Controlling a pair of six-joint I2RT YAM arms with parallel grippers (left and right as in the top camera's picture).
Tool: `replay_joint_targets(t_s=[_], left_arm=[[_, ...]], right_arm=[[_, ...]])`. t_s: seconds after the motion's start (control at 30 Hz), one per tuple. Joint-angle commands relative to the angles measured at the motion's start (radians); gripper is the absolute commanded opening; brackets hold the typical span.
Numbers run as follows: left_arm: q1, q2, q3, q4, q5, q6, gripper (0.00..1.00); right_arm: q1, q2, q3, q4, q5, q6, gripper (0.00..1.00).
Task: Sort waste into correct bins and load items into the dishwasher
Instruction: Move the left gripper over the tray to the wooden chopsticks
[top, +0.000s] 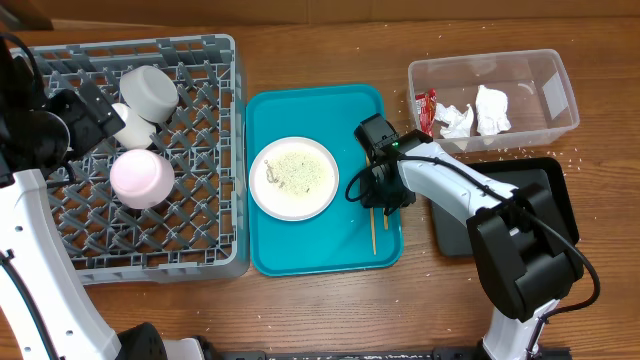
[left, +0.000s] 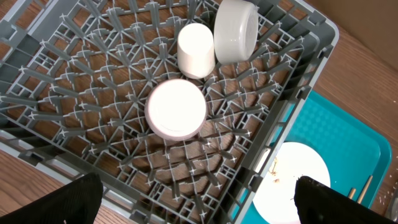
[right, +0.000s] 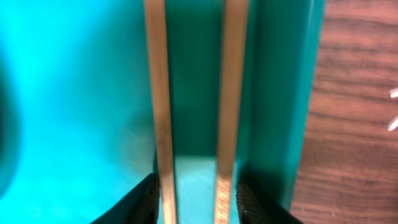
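Note:
My right gripper is low over the right side of the teal tray. In the right wrist view its open fingers straddle the two wooden chopsticks, which lie side by side with a gap; the chopsticks stick out below it. The plate with rice grains lies mid-tray. The bowl and two cups sit in the grey rack. My left gripper is open and empty above the rack. The clear tub holds napkins and the wrapper.
The black tray lies under my right arm, below the tub. Loose rice grains are scattered on the wooden table beside the tub. The teal tray's raised right rim runs right beside the chopsticks.

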Motion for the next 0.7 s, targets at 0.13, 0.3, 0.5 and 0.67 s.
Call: replay_joint_targets(t_s=[0.13, 0.3, 0.5, 0.67], left_arm=[[0.004, 0.001, -0.002, 0.001, 0.002, 0.000, 1.00], [0.004, 0.001, -0.002, 0.001, 0.002, 0.000, 1.00], [0.004, 0.001, -0.002, 0.001, 0.002, 0.000, 1.00], [0.004, 0.001, -0.002, 0.001, 0.002, 0.000, 1.00]], right_arm=[[0.003, 0.003, 0.179, -0.116, 0.013, 0.065, 0.45], [0.000, 0.003, 0.365, -0.256, 0.012, 0.065, 0.95], [-0.064, 0.003, 0.641, -0.461, 0.013, 0.065, 1.00], [-0.245, 0.002, 0.891, -0.605, 0.013, 0.065, 1.00]])
